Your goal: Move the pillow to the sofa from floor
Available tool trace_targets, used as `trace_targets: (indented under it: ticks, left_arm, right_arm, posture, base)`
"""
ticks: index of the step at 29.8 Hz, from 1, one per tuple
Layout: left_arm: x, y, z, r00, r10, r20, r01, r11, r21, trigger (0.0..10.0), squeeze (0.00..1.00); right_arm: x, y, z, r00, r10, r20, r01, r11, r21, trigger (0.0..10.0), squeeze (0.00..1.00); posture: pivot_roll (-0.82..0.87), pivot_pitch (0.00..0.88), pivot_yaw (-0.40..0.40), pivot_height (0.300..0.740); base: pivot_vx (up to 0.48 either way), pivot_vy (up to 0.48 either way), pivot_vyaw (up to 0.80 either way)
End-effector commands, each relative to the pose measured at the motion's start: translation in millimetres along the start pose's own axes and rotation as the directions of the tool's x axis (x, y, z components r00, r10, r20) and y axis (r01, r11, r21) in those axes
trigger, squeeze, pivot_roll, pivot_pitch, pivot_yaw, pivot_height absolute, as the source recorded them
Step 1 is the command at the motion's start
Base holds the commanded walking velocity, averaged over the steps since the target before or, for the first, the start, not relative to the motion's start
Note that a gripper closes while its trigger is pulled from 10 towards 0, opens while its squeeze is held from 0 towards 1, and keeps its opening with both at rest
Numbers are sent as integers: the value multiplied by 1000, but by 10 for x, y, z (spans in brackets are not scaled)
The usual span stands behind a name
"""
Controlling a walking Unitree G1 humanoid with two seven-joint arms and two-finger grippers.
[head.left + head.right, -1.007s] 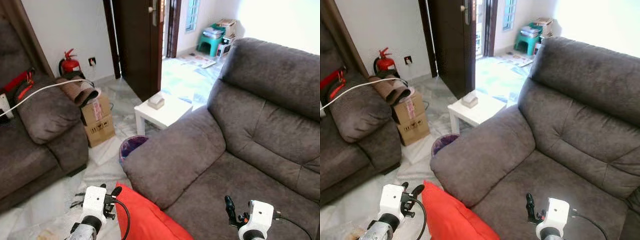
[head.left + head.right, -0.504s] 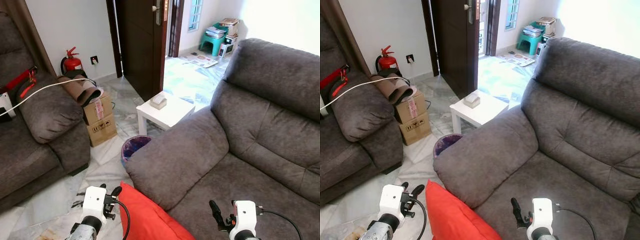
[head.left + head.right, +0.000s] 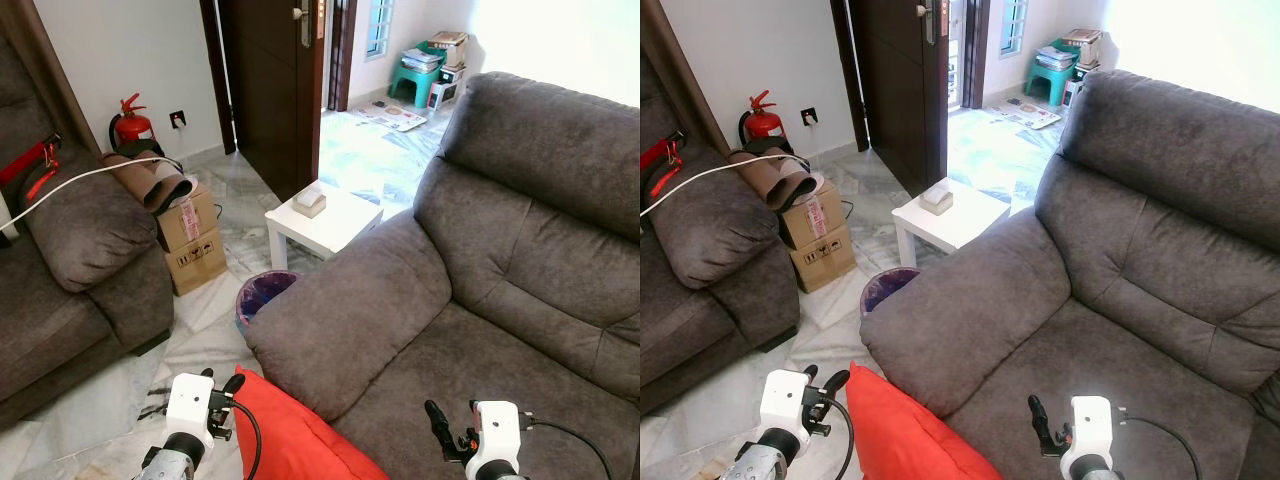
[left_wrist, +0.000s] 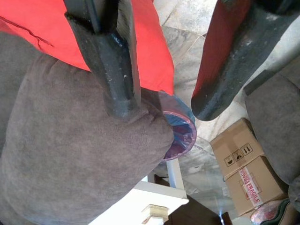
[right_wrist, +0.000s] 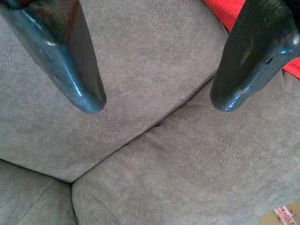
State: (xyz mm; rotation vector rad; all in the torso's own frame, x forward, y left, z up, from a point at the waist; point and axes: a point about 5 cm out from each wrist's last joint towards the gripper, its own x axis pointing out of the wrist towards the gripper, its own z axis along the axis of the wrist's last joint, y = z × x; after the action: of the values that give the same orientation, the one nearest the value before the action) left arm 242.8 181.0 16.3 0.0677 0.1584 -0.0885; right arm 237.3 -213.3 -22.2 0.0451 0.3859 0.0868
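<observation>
1. The red pillow (image 3: 295, 435) lies at the near edge of the scene, its far corner against the near end of the grey sofa's (image 3: 480, 270) left armrest.
2. The left hand (image 3: 228, 392) sits just left of the pillow, fingers spread; the pillow's edge lies beside one finger (image 4: 110, 70).
3. The right hand (image 5: 157, 101) hovers above the sofa seat, fingers spread with nothing between them.
4. Farther left, a purple bin (image 3: 262, 295) stands on the marble floor (image 3: 90, 415) near a small white surface (image 3: 322, 222) and cardboard boxes (image 3: 192, 240).
</observation>
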Motion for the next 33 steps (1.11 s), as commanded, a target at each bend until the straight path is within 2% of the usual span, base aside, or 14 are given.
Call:
trace_targets:
  ticks: [1,33]
  left_arm:
    - [-22,1,-17,1000,8,-7,-8,1000,-16,10000,0]
    - [-14,4,0,1000,13,5,-13,1000,-25,10000,0]
  right_arm:
    - [-11,-5,-31,1000,-10,-15,10,1000,11,10000,0]
    - [17,8,14,1000,-23,8,23,999,30,10000,0]
  posture:
    - [4,60,-10,740]
    - [4,61,-10,740]
  base:
    - [0,0,0]
    - [0,0,0]
